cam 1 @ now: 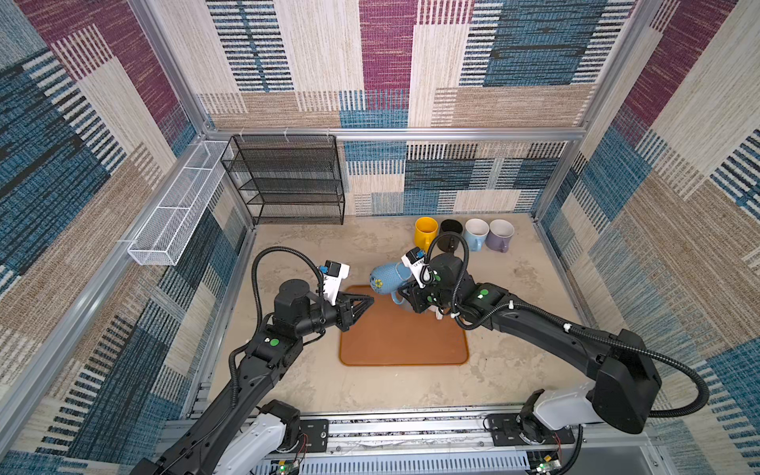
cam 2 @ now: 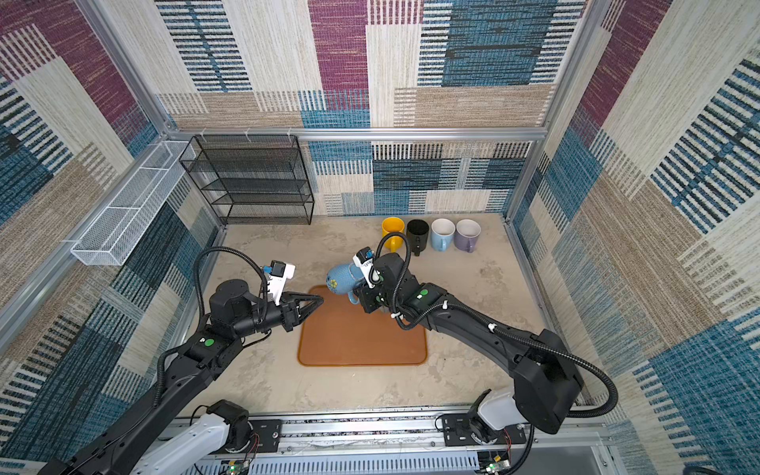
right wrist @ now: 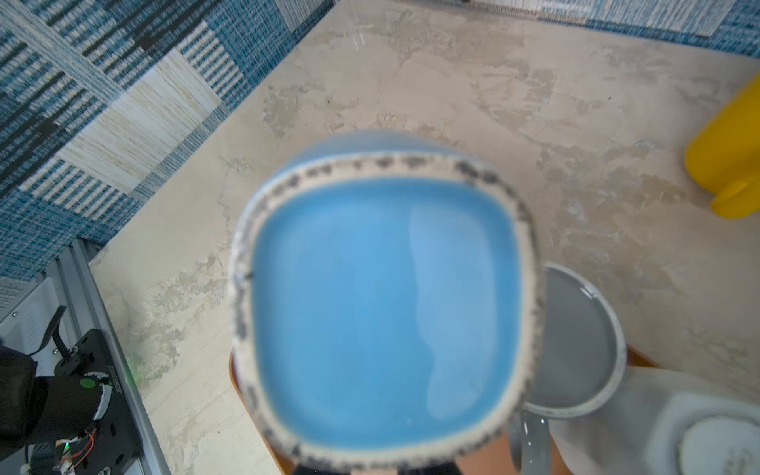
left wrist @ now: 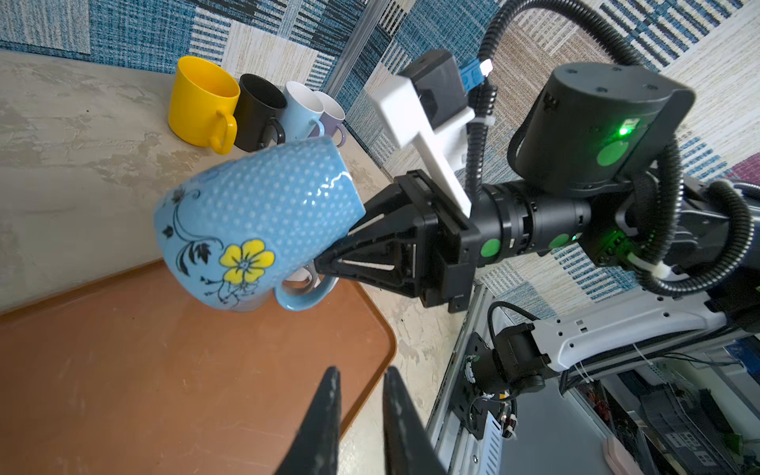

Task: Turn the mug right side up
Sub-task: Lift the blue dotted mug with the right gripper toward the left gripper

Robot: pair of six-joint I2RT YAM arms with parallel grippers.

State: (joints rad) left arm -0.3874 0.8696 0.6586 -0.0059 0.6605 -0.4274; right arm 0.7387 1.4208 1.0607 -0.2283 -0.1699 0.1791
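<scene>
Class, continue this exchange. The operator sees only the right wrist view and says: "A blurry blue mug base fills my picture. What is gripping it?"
Observer: The right gripper. Its fingers are shut on the handle of the dotted blue ceramic mug.
Operator: Upright yet?
Observer: No, it is tipped on its side.
Operator: And the left gripper?
Observer: Slightly open and empty, over the flat orange tray.
</scene>
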